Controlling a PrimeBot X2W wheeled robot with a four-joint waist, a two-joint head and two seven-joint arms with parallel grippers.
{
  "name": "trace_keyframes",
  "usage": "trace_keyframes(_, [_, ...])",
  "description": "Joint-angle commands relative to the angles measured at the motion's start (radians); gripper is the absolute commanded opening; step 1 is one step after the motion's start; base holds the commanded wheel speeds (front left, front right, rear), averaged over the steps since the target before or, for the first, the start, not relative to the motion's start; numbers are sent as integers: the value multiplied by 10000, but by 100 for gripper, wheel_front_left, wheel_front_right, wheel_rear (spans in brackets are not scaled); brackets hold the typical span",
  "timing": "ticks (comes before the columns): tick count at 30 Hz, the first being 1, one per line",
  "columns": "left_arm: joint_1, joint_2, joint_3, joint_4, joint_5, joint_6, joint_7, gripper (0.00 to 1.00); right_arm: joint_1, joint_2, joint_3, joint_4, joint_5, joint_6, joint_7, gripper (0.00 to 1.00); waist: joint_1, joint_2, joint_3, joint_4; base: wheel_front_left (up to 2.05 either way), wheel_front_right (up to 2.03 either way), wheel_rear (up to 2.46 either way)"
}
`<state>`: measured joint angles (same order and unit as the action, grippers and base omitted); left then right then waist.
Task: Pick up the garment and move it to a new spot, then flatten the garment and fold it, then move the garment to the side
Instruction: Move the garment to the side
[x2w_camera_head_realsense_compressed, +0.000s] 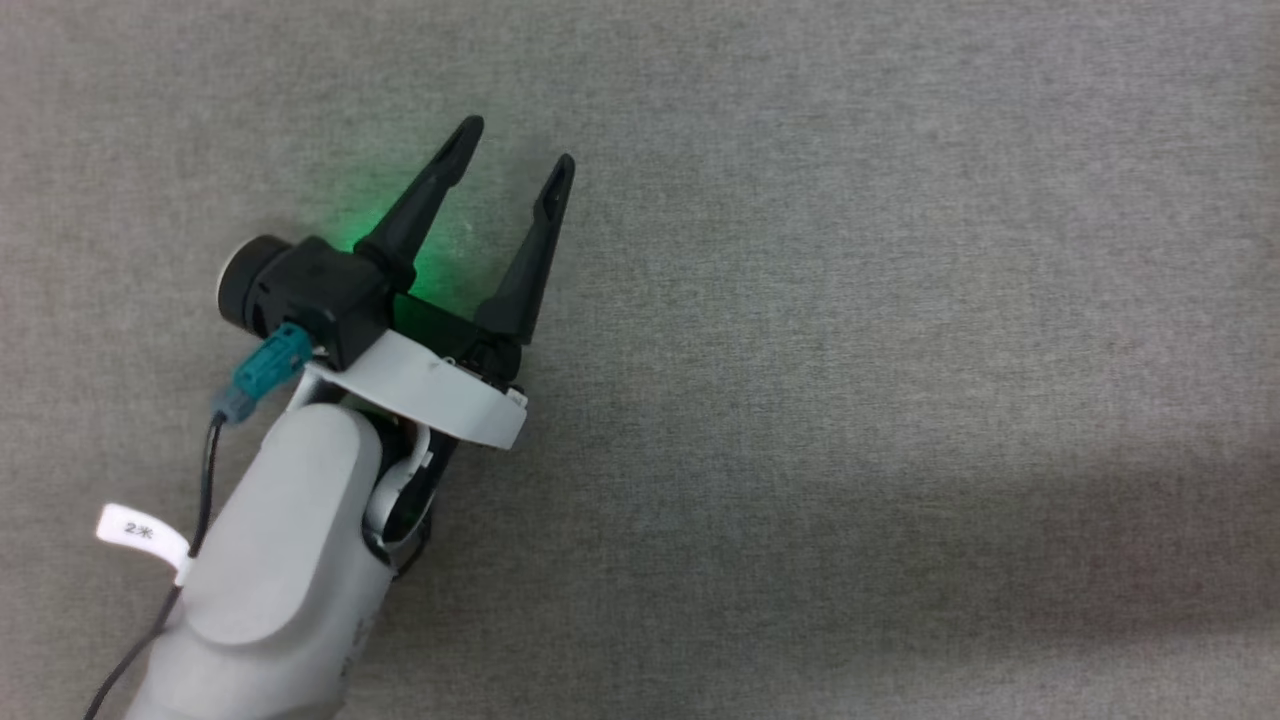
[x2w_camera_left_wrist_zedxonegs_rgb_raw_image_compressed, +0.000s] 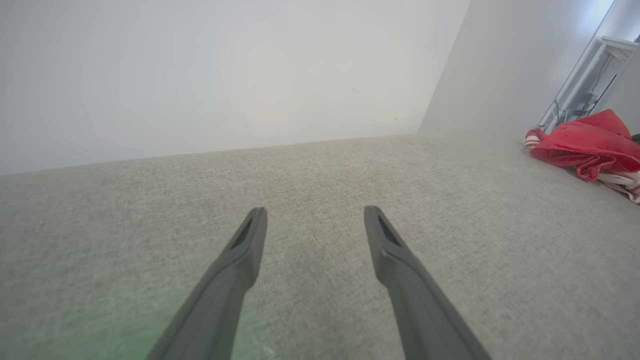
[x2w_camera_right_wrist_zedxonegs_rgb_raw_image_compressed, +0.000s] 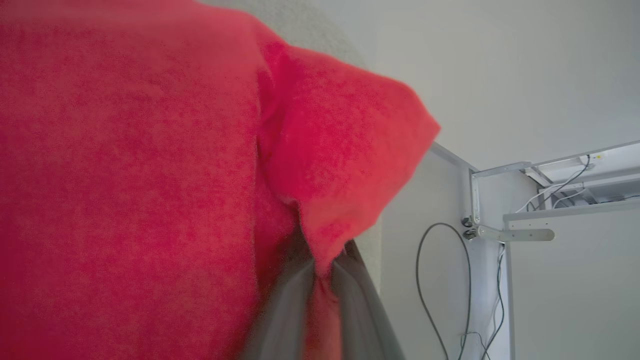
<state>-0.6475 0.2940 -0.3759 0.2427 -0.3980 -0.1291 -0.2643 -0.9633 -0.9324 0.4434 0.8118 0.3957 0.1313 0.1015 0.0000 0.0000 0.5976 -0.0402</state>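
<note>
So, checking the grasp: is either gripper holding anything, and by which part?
The right gripper pinches a red fold of the garment; the left gripper holds nothing.

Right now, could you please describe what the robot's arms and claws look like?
The left claw has two long, tapered black fingers on a black body with a white collar. Its forearm is pale grey; a black cable with a teal plug and a white tag runs alongside. The right claw has dark grey fingers.

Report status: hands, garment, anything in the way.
Left hand open, empty, over grey fabric surface. Right hand shut on fold of large red jersey garment, bunched. No obstruction seen.
</note>
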Motion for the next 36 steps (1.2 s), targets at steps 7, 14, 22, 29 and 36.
trace_keyframes(7, [161, 107, 179, 298, -178, -8, 13, 100, -457, 669, 168, 971, -343, -11, -584, 76, 0, 0, -350, 87, 0, 0, 0])
trace_keyframes(14, [623, 152, 312, 399, -532, -10, 11, 100, -728, 734, 802, 1656, -16, -13, -843, 100, 0, 0, -1363, 17, 0, 0, 0])
trace_keyframes(22, [1506, 354, 614, 827, -1219, -10, 11, 100, -531, 1189, 1322, 2040, 526, -13, -1893, 100, 0, 0, -2942, 92, 0, 0, 0])
trace_keyframes(29, [2637, 561, 1242, 1093, -1489, 12, 11, 100, 240, 2171, 1357, 2108, 922, -13, -3076, 100, 0, 0, -4322, 301, 0, 0, 0])
trace_keyframes(36, [3966, 677, 1730, 896, -1386, 259, 11, 100, 1525, 3152, 804, 1476, 890, -13, -3648, 100, 0, 0, -5412, 504, 0, 0, 0])
